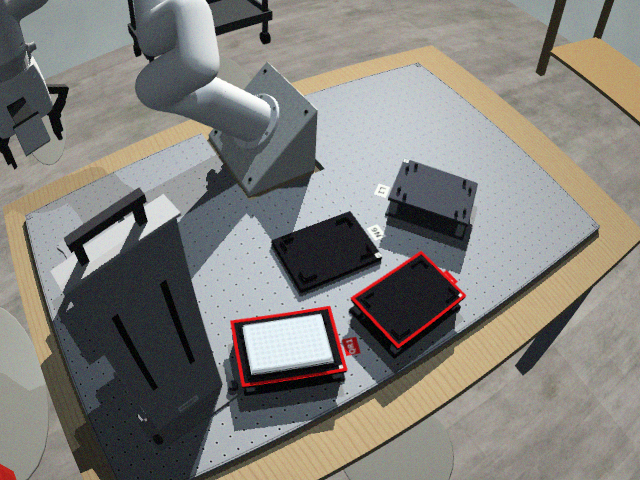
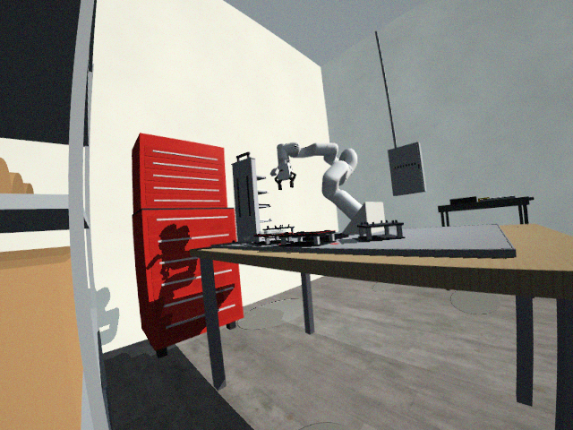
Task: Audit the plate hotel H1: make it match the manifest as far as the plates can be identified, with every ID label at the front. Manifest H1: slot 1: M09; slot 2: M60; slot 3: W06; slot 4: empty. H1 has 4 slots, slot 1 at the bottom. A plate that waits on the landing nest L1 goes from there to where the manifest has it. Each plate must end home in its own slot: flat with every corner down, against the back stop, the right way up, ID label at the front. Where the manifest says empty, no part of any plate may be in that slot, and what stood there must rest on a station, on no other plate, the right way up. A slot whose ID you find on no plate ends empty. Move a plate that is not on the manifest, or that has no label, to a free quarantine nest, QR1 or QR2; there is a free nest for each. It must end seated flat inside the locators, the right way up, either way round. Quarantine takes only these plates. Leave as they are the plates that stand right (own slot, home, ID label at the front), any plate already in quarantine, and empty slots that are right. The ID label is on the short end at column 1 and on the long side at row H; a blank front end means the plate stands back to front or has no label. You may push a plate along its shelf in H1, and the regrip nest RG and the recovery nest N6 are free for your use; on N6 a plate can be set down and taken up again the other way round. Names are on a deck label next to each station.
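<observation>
Grey deck (image 1: 516, 206), red tool chest (image 2: 184, 231) behind, open pincer (image 2: 285, 182) beside hotel (image 2: 243, 199)
</observation>
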You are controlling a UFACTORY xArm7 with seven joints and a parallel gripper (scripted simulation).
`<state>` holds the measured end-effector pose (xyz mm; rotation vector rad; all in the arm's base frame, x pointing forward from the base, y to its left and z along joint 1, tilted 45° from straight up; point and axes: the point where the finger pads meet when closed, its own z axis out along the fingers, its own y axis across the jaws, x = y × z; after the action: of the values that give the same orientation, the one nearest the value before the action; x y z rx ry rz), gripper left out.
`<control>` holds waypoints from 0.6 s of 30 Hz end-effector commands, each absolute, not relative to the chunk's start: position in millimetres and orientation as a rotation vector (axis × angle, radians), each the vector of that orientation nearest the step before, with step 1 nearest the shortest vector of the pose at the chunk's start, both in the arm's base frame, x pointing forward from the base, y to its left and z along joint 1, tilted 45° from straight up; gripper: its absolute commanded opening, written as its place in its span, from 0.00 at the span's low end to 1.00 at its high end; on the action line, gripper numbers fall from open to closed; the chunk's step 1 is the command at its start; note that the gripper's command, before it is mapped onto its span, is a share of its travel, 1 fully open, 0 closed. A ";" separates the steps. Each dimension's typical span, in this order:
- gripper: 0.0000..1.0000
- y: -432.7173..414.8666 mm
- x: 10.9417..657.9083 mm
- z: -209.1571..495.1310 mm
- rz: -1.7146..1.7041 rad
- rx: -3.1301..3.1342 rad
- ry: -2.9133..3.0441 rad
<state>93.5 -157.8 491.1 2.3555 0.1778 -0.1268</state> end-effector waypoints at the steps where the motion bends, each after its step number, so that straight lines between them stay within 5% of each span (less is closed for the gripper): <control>1: 1.00 -161.5 93.6 488.3 -0.125 2.352 0.178; 18: 1.00 -179.2 92.6 470.6 -0.125 2.352 0.178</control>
<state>92.5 -176.1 472.8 2.3551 0.1778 -0.1265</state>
